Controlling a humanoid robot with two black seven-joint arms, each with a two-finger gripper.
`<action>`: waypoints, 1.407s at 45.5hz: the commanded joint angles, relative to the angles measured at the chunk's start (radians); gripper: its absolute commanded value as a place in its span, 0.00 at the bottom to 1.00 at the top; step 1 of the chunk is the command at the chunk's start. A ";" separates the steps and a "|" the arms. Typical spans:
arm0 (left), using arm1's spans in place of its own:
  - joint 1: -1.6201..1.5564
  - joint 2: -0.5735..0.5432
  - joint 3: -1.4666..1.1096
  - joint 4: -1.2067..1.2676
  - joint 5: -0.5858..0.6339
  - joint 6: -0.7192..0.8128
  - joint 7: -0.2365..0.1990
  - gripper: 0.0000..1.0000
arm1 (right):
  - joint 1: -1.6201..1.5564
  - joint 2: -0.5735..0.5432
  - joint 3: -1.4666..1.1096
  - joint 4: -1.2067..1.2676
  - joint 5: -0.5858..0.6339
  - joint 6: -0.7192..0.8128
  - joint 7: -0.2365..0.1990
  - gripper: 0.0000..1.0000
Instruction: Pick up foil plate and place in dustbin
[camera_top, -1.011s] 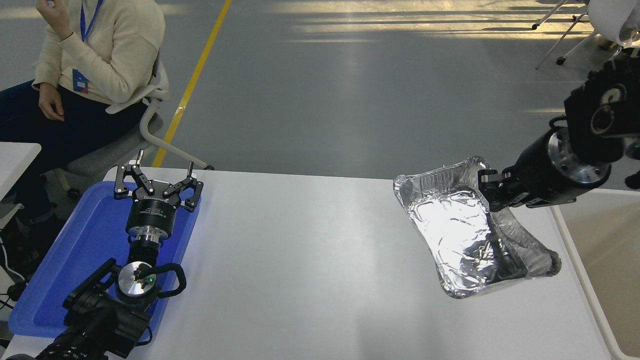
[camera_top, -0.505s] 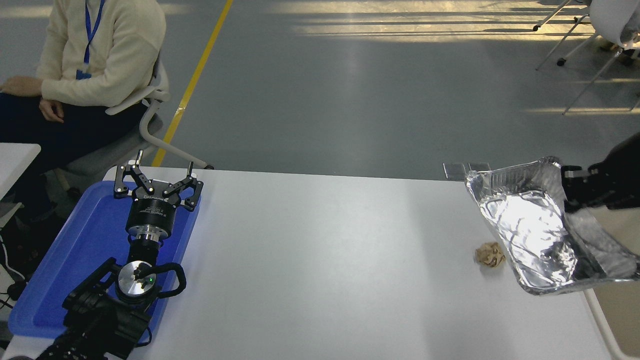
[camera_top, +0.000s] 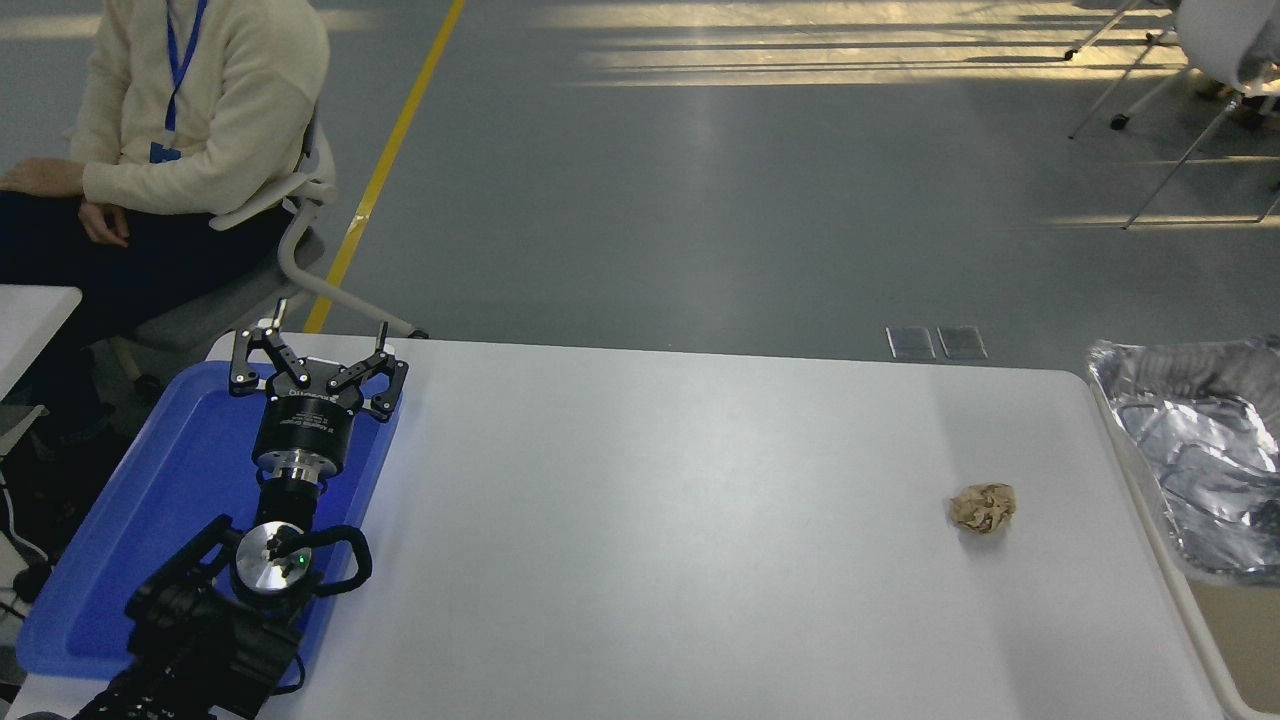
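The foil plate (camera_top: 1195, 455), shiny crinkled silver, shows at the right edge over the open top of the dustbin (camera_top: 1245, 640), past the table's right side. Part of the plate is cut off by the frame edge. Nothing visible is holding it, and whether it hangs or rests inside I cannot tell. My right gripper and arm are out of view. My left gripper (camera_top: 330, 325) stays parked over the blue tray at the lower left, fingers spread open with nothing between them.
A small crumpled tan paper ball (camera_top: 983, 507) lies on the white table (camera_top: 650, 520) near its right side. The blue tray (camera_top: 120, 560) sits along the left edge. A person in a cream sweater (camera_top: 200, 100) sits at the far left.
The foil plate has moved right, off the table and over the dustbin. My right gripper, which held it, has left the frame. The paper ball is uncovered.
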 joint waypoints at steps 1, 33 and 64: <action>0.000 0.000 0.000 0.001 -0.001 0.000 0.000 1.00 | -0.266 -0.051 0.211 -0.212 -0.018 0.011 0.003 0.00; 0.000 0.000 0.000 0.001 0.000 0.000 -0.002 1.00 | -0.933 0.144 0.597 -0.735 -0.001 -0.137 0.052 0.00; 0.000 0.000 0.000 0.001 -0.001 0.000 -0.002 1.00 | -1.168 0.336 0.639 -0.933 0.003 -0.348 0.087 0.52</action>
